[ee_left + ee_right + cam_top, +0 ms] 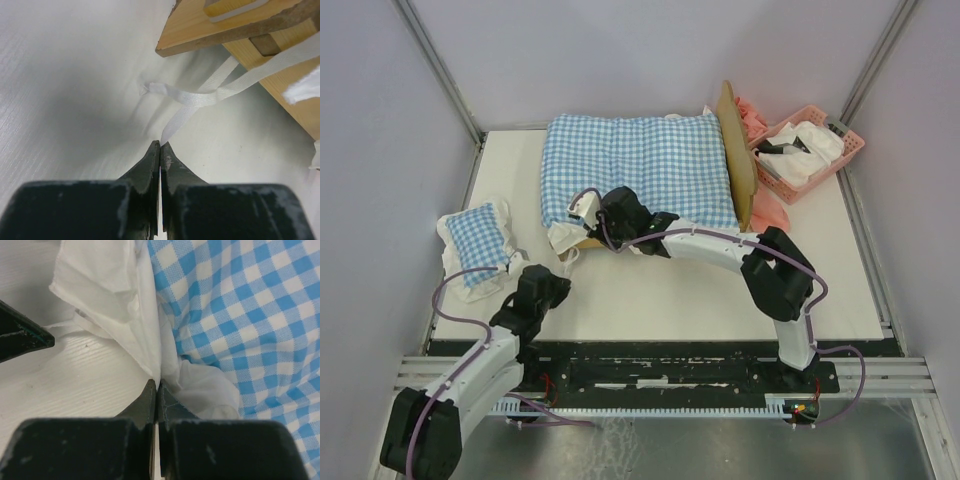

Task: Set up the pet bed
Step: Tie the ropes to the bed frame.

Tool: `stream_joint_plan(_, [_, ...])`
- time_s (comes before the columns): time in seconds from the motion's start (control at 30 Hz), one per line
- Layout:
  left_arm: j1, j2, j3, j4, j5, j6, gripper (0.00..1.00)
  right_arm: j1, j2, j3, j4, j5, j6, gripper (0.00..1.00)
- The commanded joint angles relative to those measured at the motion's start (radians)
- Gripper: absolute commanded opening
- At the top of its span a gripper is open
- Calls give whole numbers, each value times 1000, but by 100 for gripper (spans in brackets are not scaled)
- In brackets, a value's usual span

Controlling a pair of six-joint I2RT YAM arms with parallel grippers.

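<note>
**Reader:** Top view, left to right: what is lying where?

**Legend:** A small checked pillow [475, 250] is lying near the left edge of the surface [650, 300]. The pet bed [738, 165] is sitting along the far edge, across the middle, with its headboard standing at the right end. A checked cushion [640, 170] is covering its base. A pink basket [810, 150] is occupying the far right corner, just beside the headboard.

**Reader:** And the grippers?

**Legend:** Both are working at the bed's near-left corner. The left gripper [160, 145] is pressing its jaws tip to tip on the end of a white tie tape [200, 97], which is running up to the wooden rail [210, 30]. The right gripper [157, 382], just to its right, is pinching the cushion's white frill [100, 280] with its jaws fully together.

**Reader:** Which step is this?

**Legend:** By appearance, the arms are seating and fastening the cushion's corner on the frame. The pillow is not yet on the bed. The next move is likely calling for the right gripper to let go of the frill and move down toward the tape at the left gripper, without dragging the light frame across the surface.
</note>
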Motion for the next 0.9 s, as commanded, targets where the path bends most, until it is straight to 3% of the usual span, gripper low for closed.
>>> stream_joint_plan(0.0, [4,-83,0,-131,-32,-30,3,2,1,-10,97,65,73,2])
stream_joint_plan(0.2, [4,-180,-4,-118,32,7,3,-9,-37,-1,107,90,81,5])
stream_joint_plan(0.37, [4,-177,-14,-84,47,28,3,-9,-157,-142,210,-73,-8,44])
stream_joint_plan(0.43, [4,-170,-17,-69,55,28,3,-8,-203,-257,332,-176,-108,52])
stream_joint_plan(0.53, [4,-156,-11,-62,58,29,3,-3,-223,-415,471,-355,-402,54])
stream_joint_plan(0.63, [3,-146,-19,-47,60,23,3,16,-194,-415,476,-394,-615,54])
stream_joint_plan(0.87, [4,-141,-27,-38,48,25,3,62,-31,-288,446,-403,-770,51])
